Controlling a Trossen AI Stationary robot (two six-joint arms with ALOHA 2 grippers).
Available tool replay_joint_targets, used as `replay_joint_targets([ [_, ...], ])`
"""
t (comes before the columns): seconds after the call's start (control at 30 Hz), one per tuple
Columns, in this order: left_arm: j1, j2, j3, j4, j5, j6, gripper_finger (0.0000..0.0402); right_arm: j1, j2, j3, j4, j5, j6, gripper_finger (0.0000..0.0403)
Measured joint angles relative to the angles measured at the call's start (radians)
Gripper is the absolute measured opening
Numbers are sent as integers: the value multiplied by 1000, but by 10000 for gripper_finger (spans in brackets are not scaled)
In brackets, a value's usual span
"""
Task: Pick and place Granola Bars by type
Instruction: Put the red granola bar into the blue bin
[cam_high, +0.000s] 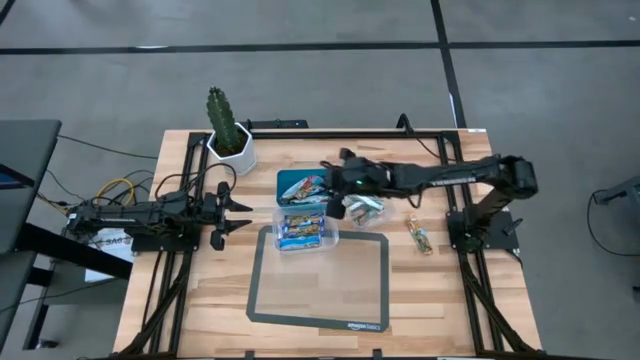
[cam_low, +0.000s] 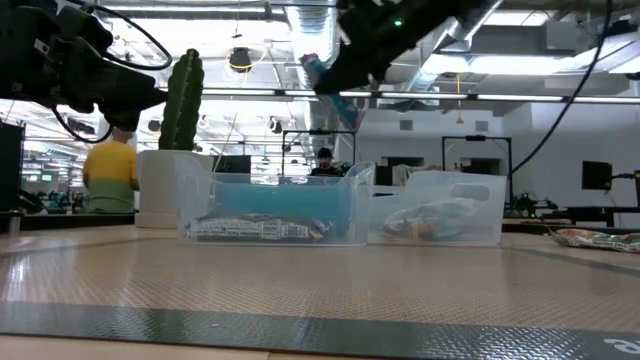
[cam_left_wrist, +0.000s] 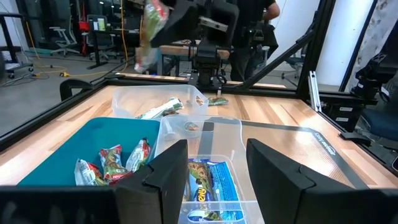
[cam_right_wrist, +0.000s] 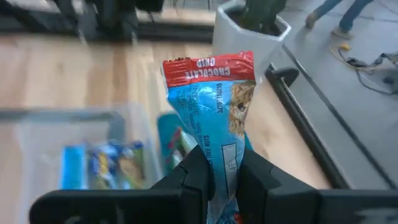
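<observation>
A: Where is the right hand (cam_right_wrist: 217, 171) now?

B: In the high view it is just above the centre of the frame, over the teal tray (cam_high: 290, 180). Its fingers are closed on one granola bar (cam_right_wrist: 214, 106) — a light blue wrapper with a red band at the top. In the low view this bar hangs in the air at the upper middle, above the tubs.

A: And the left hand (cam_high: 228, 212)?

B: It waits at the left of the high view, over the desk (cam_high: 440, 290), near the white pot with the cactus (cam_high: 225, 118). The fingers stand apart and hold nothing. In the left wrist view you see the gap between them.

A: Where are the other bars?

B: Several multicolour bars (cam_left_wrist: 112, 163) lie in the teal tray. Blue bars (cam_high: 303, 232) lie in the clear tub (cam_high: 333, 238) just below the tray in the high view. A second clear tub (cam_low: 495, 215) stands to the right of the first one, with a few silver bars (cam_left_wrist: 160, 110) inside. One loose bar (cam_high: 419, 236) lies alone on the bare wood at the right of centre — well apart from the tubs. The dark mat (cam_high: 318, 312) fills the lower middle of the frame, and the tub of blue bars stands on its upper edge.
</observation>
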Motion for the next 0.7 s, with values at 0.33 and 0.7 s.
replay_joint_targets([
  [0.33, 0, 0, 0, 0, 1, 0, 158, -40, 273, 392, -390, 4, -206, 47],
  [0.7, 0, 0, 0, 0, 2, 0, 158, -74, 504, 622, -506, 4, -216, 47],
])
